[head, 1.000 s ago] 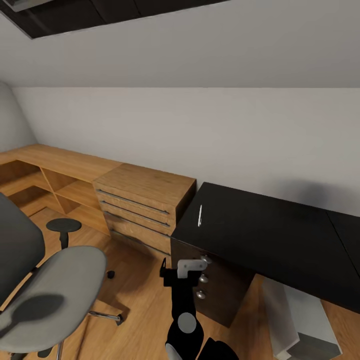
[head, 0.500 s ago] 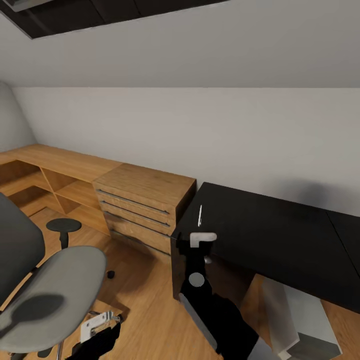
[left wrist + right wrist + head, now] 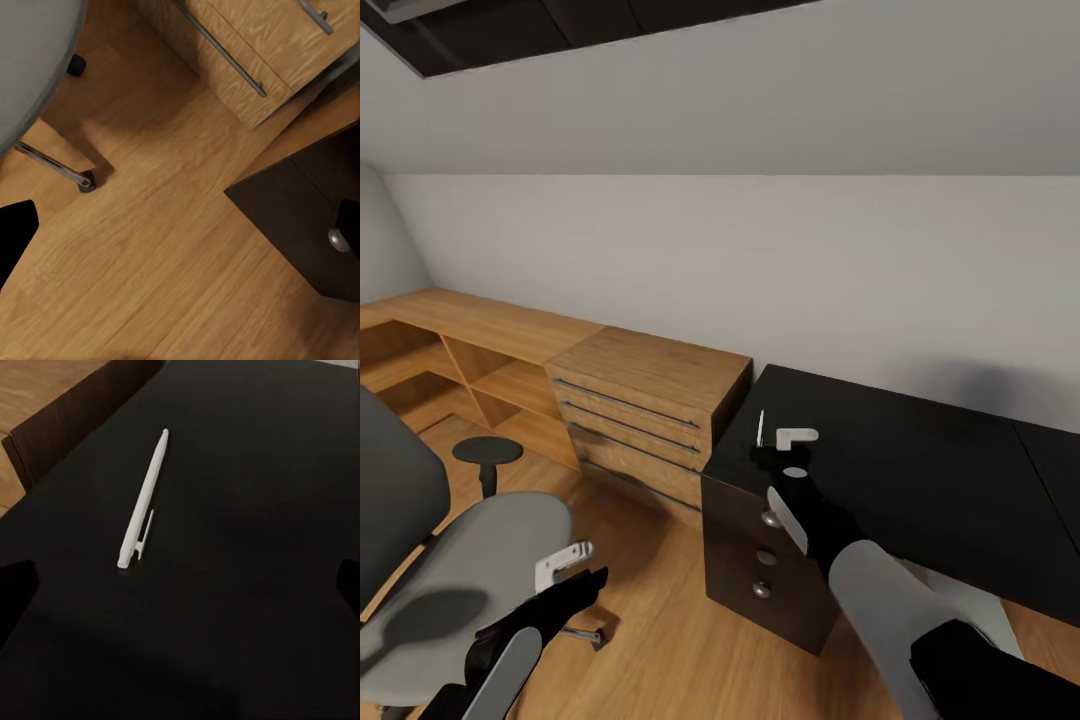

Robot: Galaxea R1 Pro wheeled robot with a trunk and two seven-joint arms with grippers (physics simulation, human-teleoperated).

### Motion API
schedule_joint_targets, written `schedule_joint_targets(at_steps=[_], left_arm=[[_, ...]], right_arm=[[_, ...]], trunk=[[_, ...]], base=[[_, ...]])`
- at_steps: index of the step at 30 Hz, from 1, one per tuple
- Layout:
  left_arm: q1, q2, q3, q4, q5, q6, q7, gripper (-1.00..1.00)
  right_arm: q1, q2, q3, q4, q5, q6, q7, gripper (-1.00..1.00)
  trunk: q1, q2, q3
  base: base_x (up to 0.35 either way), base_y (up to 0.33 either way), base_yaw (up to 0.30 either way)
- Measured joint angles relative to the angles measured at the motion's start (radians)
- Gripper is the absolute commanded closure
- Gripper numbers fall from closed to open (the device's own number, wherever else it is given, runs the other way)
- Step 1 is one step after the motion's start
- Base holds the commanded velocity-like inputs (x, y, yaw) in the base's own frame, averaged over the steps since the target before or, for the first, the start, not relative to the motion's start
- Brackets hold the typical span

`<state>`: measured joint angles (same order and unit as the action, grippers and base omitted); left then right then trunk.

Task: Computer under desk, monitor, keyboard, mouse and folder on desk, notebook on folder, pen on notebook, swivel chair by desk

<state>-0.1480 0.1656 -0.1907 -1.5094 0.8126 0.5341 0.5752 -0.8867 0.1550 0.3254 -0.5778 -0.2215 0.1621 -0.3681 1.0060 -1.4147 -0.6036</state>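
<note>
Swivel chair [image 3: 455,570] at far left on the wood floor [image 3: 172,247], grey seat bare. Left gripper [image 3: 565,565] hangs just past the seat's front edge, low over the floor; can't tell if it's released or clenched. Light wood cabinet [image 3: 645,400] butts against the desk's left end. Pen [image 3: 142,499] lies flat near the left end of the desk [image 3: 920,470], by the front corner above the drawer unit [image 3: 765,560] (three round knobs). Right gripper [image 3: 785,450] hovers just beside the pen, fingers spread wide, grasping nothing.
</note>
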Motion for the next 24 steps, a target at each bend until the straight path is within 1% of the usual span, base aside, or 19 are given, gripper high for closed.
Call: schedule_joint_targets(at_steps=[2,5,6,9,13,16,24], left_arm=[[-0.001,0.000,0.001,0.001,-0.001,0.001,-0.001,-1.00],[-0.002,0.000,0.001,0.001,-0.001,0.002,-0.001,-1.00],[-0.003,0.000,-0.001,0.002,0.000,0.001,-0.001,-1.00],[-0.003,-0.003,-0.002,0.004,0.002,0.000,0.000,-1.00],[-0.002,-0.004,-0.009,0.004,0.003,0.000,0.002,-1.00],[-0.002,-0.004,-0.013,0.005,0.003,0.000,0.002,-1.00],[-0.002,-0.001,-0.016,0.005,0.002,0.000,0.002,-1.00]], right_arm=[[-0.005,0.000,-0.015,0.013,-0.002,-0.020,0.008,-1.00],[-0.006,-0.001,-0.025,0.023,-0.004,-0.034,0.018,-1.00],[-0.006,-0.001,-0.030,0.039,-0.004,-0.042,0.032,-1.00],[-0.003,-0.003,-0.033,0.049,-0.003,-0.045,0.060,-1.00],[0.001,-0.001,-0.032,0.054,-0.002,-0.045,0.073,-1.00],[0.002,0.000,-0.031,0.055,-0.002,-0.045,0.075,-1.00],[0.003,-0.002,-0.032,0.058,-0.001,-0.044,0.077,-1.00]], trunk=[[0.000,0.000,0.000],[0.000,0.000,0.000],[0.000,0.000,0.000],[0.000,0.000,0.000],[0.000,0.000,0.000],[0.000,0.000,0.000],[-0.001,0.000,0.000]], base=[[0.000,0.000,0.000],[0.000,0.000,-0.003],[0.000,0.000,-0.006],[0.000,0.000,-0.003],[0.037,0.000,-0.001],[0.189,0.000,0.000],[0.312,0.000,0.000]])
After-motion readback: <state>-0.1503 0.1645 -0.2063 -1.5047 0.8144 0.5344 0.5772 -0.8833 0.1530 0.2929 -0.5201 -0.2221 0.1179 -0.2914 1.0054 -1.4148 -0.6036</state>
